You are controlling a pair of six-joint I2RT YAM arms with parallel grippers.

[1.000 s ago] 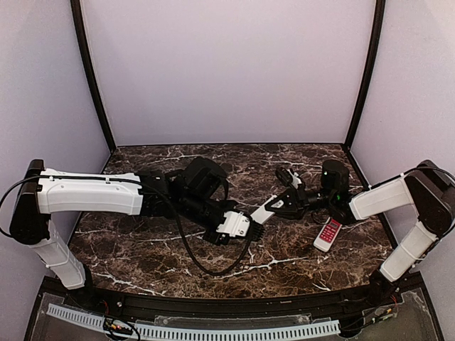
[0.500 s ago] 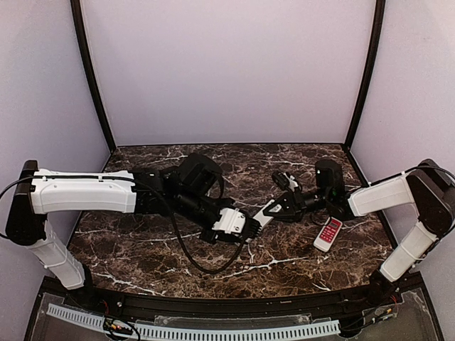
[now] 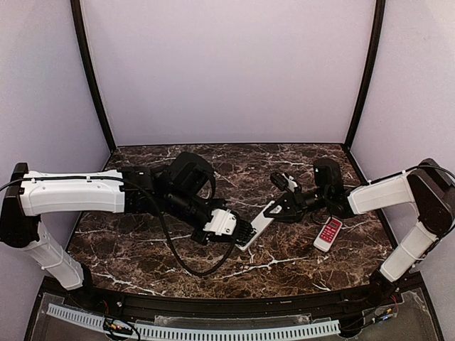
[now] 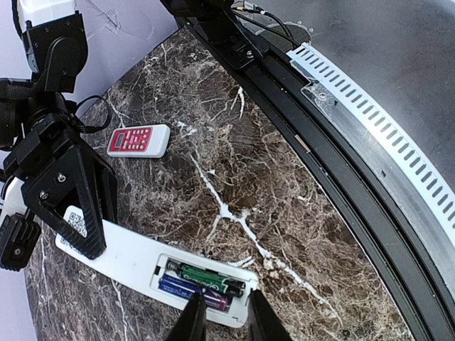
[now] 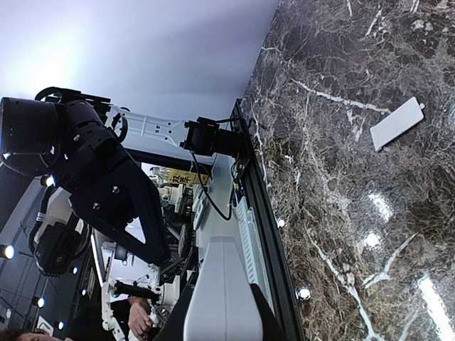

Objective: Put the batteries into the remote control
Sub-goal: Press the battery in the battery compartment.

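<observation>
The white remote control (image 4: 121,249) lies back side up, its battery bay open. Two batteries sit side by side in the bay: a green-and-black one (image 4: 210,278) and a bluish one (image 4: 188,290). My left gripper (image 4: 224,320) hovers just over the bay's end, jaws a narrow gap apart with nothing between them. My right gripper (image 4: 67,192) is shut on the remote's other end. In the top view the remote (image 3: 257,224) slants between the left gripper (image 3: 242,233) and the right gripper (image 3: 279,207). In the right wrist view the remote (image 5: 224,291) fills the gap between the fingers.
A shorter red-and-white remote (image 3: 328,233) lies on the marble to the right, also in the left wrist view (image 4: 138,141). A small white cover piece (image 5: 397,122) lies flat on the table. The table's black front rail (image 4: 341,177) runs close by.
The left arm has drawn back to the left, so more of the remote shows. The right gripper has shifted left and lowered the remote's near end toward the table.
</observation>
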